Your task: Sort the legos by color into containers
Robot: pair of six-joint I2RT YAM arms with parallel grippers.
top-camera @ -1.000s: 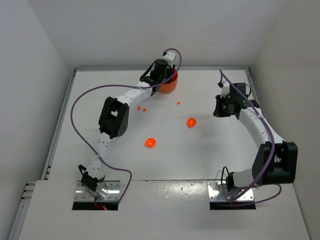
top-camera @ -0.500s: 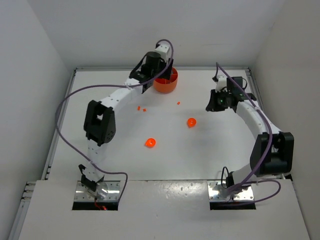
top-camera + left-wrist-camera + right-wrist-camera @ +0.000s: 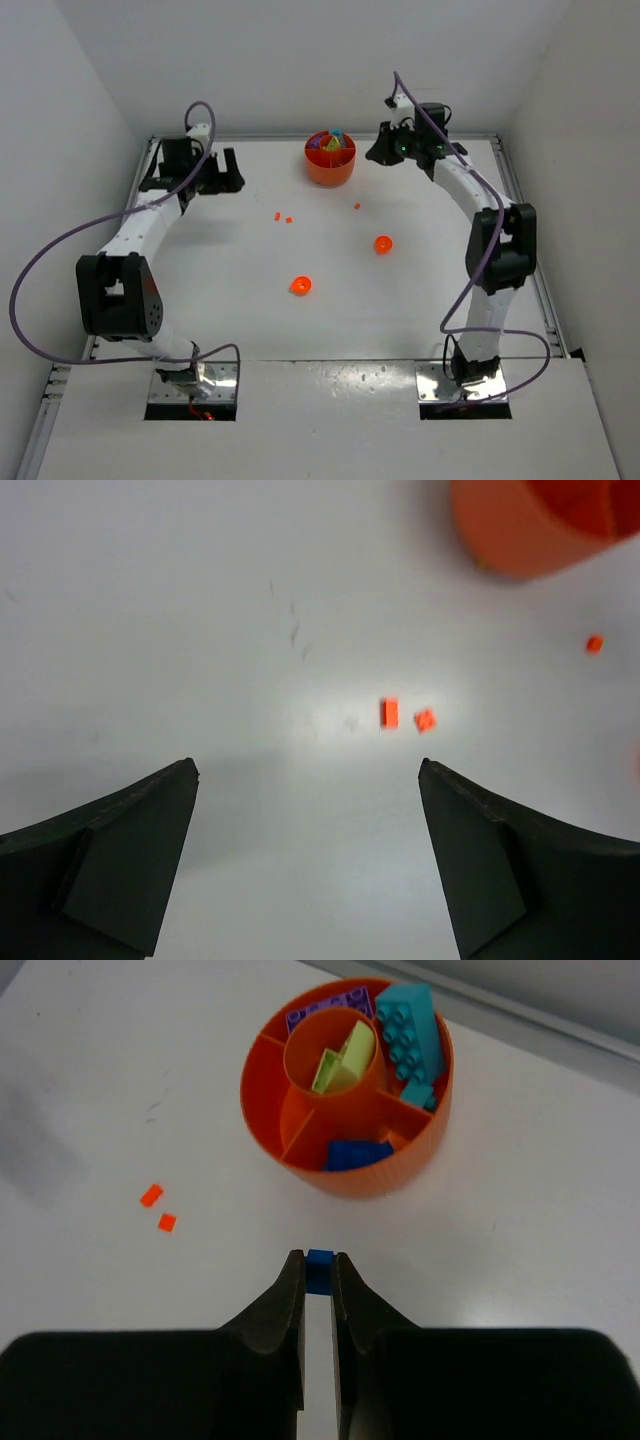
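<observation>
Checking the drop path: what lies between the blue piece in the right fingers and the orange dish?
Only bare table, seen in the right wrist view, separates the blue piece from the orange dish.

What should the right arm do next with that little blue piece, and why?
Probably carry it forward over the dish, above the blue brick inside, and let go. The right gripper pinches the blue piece just short of the rim.
</observation>
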